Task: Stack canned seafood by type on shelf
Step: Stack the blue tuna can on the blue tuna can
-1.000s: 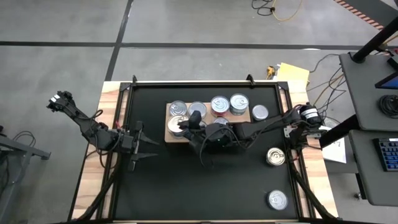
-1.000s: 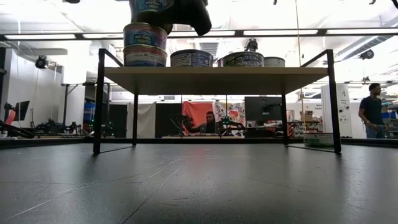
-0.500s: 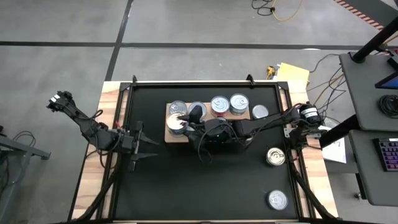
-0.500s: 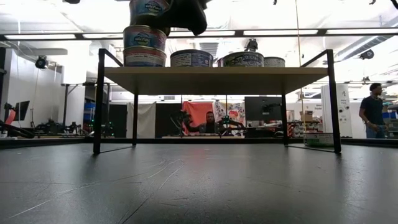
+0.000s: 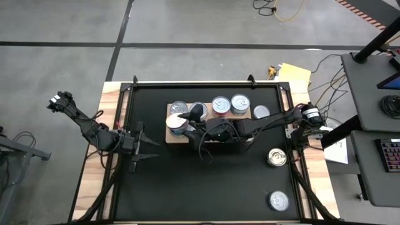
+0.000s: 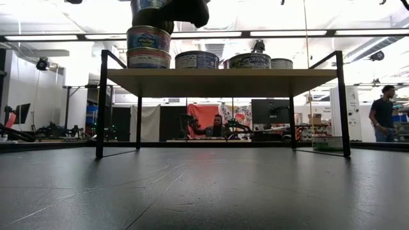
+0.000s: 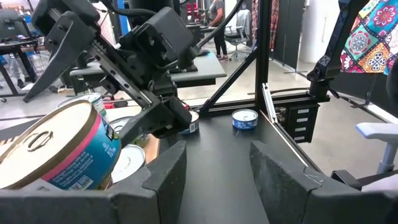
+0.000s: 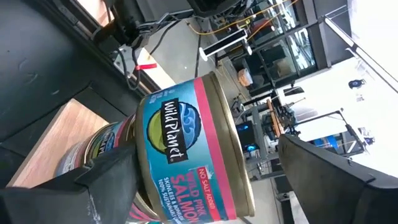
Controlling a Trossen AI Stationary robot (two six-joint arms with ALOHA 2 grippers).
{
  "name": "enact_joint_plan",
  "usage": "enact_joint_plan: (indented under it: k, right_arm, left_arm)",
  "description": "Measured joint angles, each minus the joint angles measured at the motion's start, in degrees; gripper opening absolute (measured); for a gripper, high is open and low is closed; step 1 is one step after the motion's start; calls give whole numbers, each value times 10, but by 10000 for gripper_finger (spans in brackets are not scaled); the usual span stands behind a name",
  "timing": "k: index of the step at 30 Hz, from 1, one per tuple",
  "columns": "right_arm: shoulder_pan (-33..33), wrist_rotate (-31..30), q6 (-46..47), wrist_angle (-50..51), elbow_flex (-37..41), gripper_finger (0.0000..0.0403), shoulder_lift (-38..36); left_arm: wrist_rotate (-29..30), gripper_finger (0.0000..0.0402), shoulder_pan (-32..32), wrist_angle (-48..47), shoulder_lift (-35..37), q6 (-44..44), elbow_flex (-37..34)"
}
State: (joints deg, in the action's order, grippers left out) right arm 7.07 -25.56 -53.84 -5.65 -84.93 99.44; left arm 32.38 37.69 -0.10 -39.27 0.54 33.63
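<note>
A pink-and-blue salmon can (image 8: 186,149) sits tilted over a stack of two cans (image 6: 148,48) at the left end of the light-wood shelf (image 6: 220,82). Its lid leans toward the table's left edge in the left wrist view (image 7: 56,149). My right gripper (image 5: 182,121) is open, level with the top of the two-can stack, with one finger on each side of this can. More cans (image 5: 220,105) stand along the shelf. My left gripper (image 7: 214,168) waits open and empty near the table's left edge (image 5: 149,147). My right gripper has one finger (image 8: 109,180) close against the salmon can's bottom edge (image 8: 140,186); I cannot tell whether they touch. The other finger (image 8: 323,168) stands clear of the lid, with a gap showing. The can is tilted above the stack.
Three loose cans lie on the black mat to the right: one beside the shelf (image 5: 261,112), one farther toward the near edge (image 5: 277,157), one by the near right corner (image 5: 279,200). The shelf stands on black legs (image 6: 100,102). People are in the room behind (image 6: 383,115).
My right gripper has opened wider around the salmon can and rolled a little at the wrist. The can stays above the stack at the shelf's left end.
</note>
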Motion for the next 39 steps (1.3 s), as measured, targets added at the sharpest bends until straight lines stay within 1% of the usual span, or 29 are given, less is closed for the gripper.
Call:
enact_joint_plan:
  k: [7, 12, 17, 24, 33, 39]
  right_arm:
    - [-5, 0, 21, 7, 0, 354, 0]
    - [-12, 0, 83, 11, 0, 354, 0]
    - [-17, 1, 109, 30, 0, 354, 0]
    - [-17, 3, 168, 38, 0, 354, 0]
    - [-17, 6, 209, 49, -12, 354, 0]
    - [-17, 14, 210, 66, -18, 354, 0]
  left_arm:
    - [0, 162, 0, 0, 0, 0, 0]
    - [0, 162, 0, 0, 0, 0, 0]
    - [0, 162, 0, 0, 0, 0, 0]
    - [0, 162, 0, 0, 0, 0, 0]
    - [0, 162, 0, 0, 0, 0, 0]
    - [0, 162, 0, 0, 0, 0, 0]
